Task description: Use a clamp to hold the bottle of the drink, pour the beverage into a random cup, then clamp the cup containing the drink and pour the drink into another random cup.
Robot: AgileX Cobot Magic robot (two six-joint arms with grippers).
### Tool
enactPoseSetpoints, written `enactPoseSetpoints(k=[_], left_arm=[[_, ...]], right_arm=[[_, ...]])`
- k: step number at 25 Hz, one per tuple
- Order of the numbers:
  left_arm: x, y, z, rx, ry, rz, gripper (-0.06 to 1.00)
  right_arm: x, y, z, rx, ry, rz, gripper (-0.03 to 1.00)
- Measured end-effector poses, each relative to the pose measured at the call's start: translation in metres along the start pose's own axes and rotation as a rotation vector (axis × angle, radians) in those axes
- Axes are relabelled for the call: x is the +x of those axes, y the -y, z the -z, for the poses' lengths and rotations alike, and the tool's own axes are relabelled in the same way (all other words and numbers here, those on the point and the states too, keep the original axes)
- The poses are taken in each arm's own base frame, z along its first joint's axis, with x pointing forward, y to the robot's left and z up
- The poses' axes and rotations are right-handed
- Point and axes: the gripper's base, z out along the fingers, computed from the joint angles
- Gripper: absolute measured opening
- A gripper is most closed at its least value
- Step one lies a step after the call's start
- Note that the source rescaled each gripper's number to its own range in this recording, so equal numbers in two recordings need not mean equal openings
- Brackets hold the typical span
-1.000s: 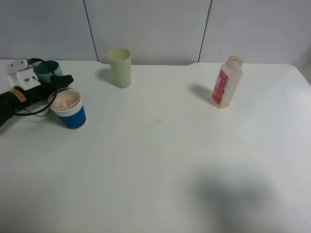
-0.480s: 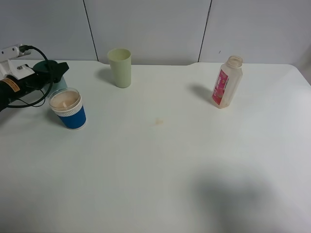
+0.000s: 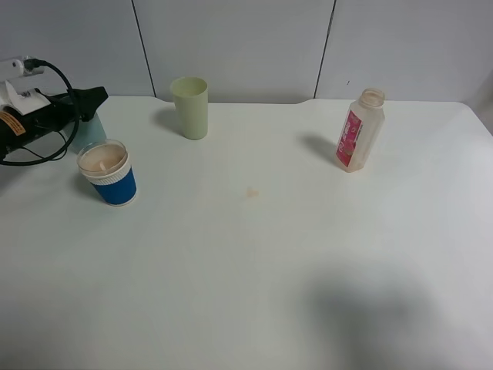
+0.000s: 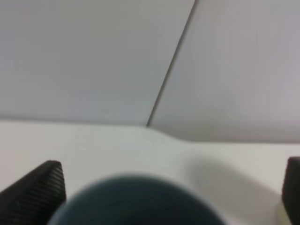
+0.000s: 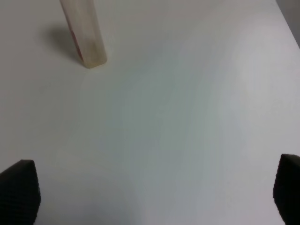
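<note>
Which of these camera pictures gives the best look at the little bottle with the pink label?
The exterior high view: the bottle stands whole and upright on the table, open neck and pink label clear. The right wrist view catches only its lower body, blurred, at the frame's edge. The left wrist view does not show it.

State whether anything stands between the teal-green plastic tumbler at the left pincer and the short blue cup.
Nothing visible does: the teal-green plastic tumbler stands just behind the short blue white-banded cup, at the left pincer.
</note>
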Motion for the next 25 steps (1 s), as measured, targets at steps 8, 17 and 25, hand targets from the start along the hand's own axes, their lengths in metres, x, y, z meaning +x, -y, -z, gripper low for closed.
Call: enactPoseSetpoints(k=[8,17,25], left_arm=[[-0.037,0.015,0.003,0.033,0.071,-0.075,0.77],[-0.081,0.043,0.025,-0.017,0.12,-0.206,0.77],[-0.107,0.068,0.063,-0.156,0.233,-0.232,0.77]], right_arm=[[0.0,0.0,0.0,0.0,0.0,0.0,1.0],[0.0,0.0,0.0,0.0,0.0,-0.001,1.0],[0.0,0.0,0.0,0.0,0.0,-0.001,1.0]])
